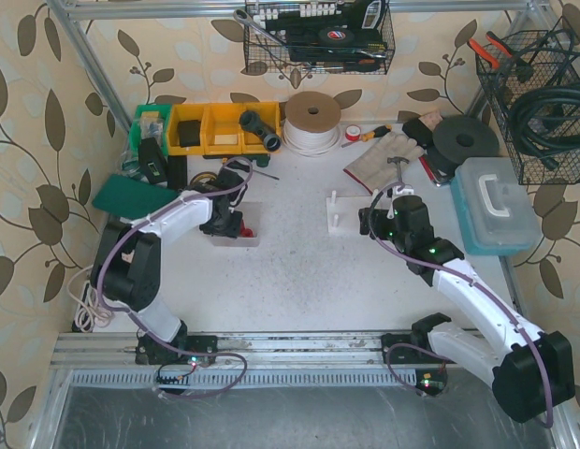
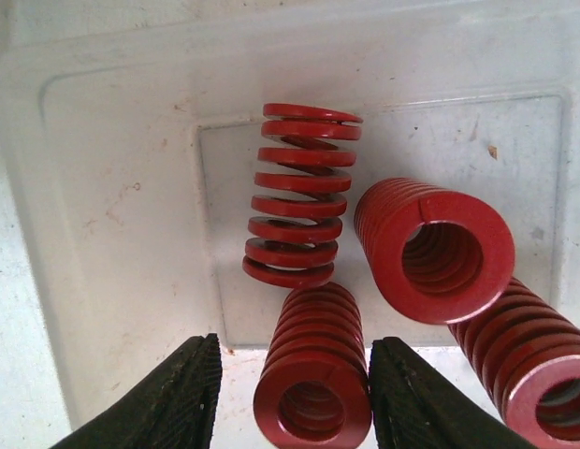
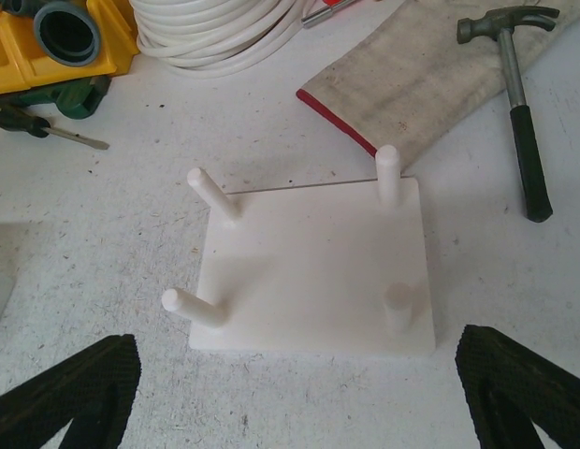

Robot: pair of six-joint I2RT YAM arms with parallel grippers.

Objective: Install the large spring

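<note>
Several red springs lie in a shallow white tray (image 2: 112,234), which shows in the top view as tray (image 1: 251,236). My left gripper (image 2: 295,344) reaches down into it, also seen from above as left gripper (image 1: 224,223). Its jaws straddle a tight-coiled red spring (image 2: 313,374): the right finger (image 2: 412,402) touches it, the left finger (image 2: 168,402) stands a little off. A wider red spring (image 2: 435,248) lies just right of it, an open-coiled one (image 2: 299,206) lies on its side behind. My right gripper (image 3: 295,341) hangs open over the white peg plate (image 3: 318,271), empty.
A hammer (image 3: 519,112) and a work glove (image 3: 430,75) lie beyond the plate, a white cable coil (image 1: 311,126) and yellow bins (image 1: 210,128) further back. A light blue toolbox (image 1: 491,206) stands at the right, a green pad (image 1: 122,195) at the left.
</note>
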